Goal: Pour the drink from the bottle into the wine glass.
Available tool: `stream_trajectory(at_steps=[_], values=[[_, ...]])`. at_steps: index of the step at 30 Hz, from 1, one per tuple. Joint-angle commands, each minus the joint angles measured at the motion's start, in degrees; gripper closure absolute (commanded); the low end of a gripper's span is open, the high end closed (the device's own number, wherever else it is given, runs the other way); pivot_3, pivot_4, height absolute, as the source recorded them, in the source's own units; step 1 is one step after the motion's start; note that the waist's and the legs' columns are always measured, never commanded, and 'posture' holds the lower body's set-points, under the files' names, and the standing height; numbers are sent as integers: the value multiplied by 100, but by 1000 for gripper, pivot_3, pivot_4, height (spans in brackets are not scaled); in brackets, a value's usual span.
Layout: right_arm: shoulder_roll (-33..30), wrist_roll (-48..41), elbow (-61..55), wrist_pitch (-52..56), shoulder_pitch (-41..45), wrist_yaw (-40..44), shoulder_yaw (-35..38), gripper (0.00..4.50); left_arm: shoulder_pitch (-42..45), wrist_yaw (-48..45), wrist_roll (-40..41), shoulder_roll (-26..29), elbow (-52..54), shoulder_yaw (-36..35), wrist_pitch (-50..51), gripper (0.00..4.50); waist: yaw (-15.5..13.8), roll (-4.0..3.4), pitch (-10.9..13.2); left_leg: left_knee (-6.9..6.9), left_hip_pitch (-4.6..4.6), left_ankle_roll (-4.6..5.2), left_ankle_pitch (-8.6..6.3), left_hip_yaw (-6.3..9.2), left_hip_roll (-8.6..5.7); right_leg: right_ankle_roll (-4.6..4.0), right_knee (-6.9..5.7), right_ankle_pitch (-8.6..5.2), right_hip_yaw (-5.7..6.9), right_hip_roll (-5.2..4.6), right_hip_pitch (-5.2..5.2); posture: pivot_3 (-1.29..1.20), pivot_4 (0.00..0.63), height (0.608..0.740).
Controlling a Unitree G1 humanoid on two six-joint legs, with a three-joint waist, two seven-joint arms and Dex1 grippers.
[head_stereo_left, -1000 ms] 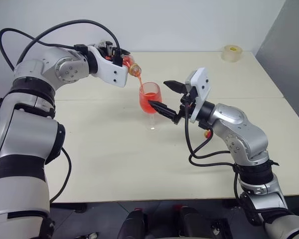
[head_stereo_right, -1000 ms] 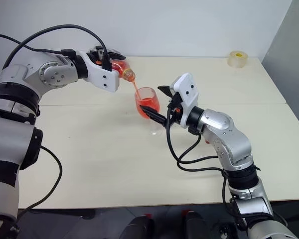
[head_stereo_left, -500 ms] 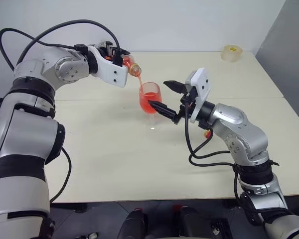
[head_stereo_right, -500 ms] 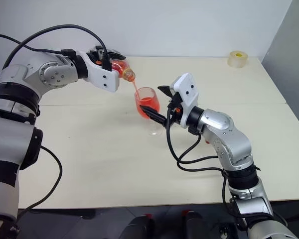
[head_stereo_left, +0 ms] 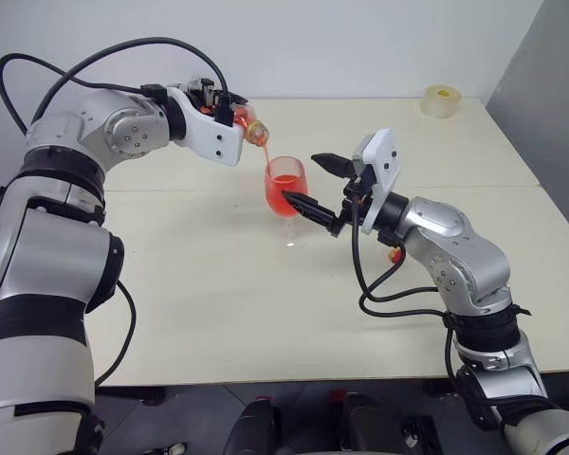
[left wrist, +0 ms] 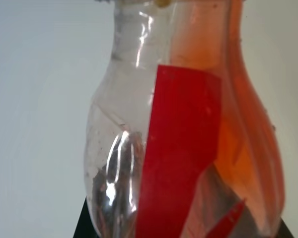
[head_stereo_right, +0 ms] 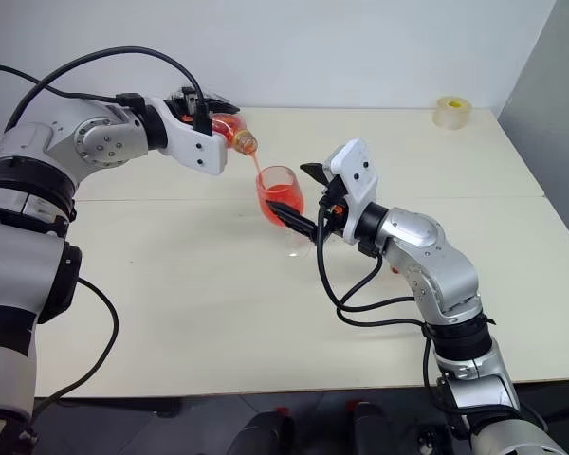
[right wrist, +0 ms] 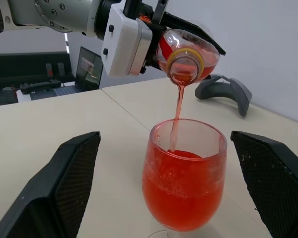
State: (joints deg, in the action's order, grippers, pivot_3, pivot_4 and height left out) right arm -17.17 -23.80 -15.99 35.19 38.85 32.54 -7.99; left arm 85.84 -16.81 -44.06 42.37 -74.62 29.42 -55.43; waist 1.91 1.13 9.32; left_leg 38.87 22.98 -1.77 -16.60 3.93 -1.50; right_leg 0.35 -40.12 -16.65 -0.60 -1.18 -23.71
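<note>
While the left gripper (right wrist: 161, 25) keeps its jaws clamped on the tilted bottle (right wrist: 188, 52), the drink (right wrist: 178, 106) streams into the wine glass (right wrist: 185, 173), which stands on the table (head_stereo_left: 218, 313) between the right gripper's (right wrist: 171, 193) wide-apart jaws. Glass: fragile, top-heavy when full; steady it low on the bowl.

Bottle (right wrist: 188, 49) clear glossy plastic; wine glass (right wrist: 185, 178) smooth clear glass; table (head_stereo_left: 266, 313) matt cream; finger pads (right wrist: 69, 183) textured black.
</note>
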Motion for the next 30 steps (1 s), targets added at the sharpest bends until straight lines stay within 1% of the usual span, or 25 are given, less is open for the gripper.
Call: stream_trajectory(at_steps=[1, 30], values=[[25, -17, -127, -143, 110, 36, 101, 0, 268, 116, 27, 129, 55, -35, -19, 3206, 0, 0, 0, 0, 0, 0, 0, 0, 0, 0, 0, 0, 0, 0, 0, 0, 150, 740], [25, -17, -127, -143, 110, 36, 101, 0, 268, 116, 27, 129, 55, -35, -19, 3206, 0, 0, 0, 0, 0, 0, 0, -2, 0, 0, -3, 0, -1, 0, -2, 0, 150, 740]])
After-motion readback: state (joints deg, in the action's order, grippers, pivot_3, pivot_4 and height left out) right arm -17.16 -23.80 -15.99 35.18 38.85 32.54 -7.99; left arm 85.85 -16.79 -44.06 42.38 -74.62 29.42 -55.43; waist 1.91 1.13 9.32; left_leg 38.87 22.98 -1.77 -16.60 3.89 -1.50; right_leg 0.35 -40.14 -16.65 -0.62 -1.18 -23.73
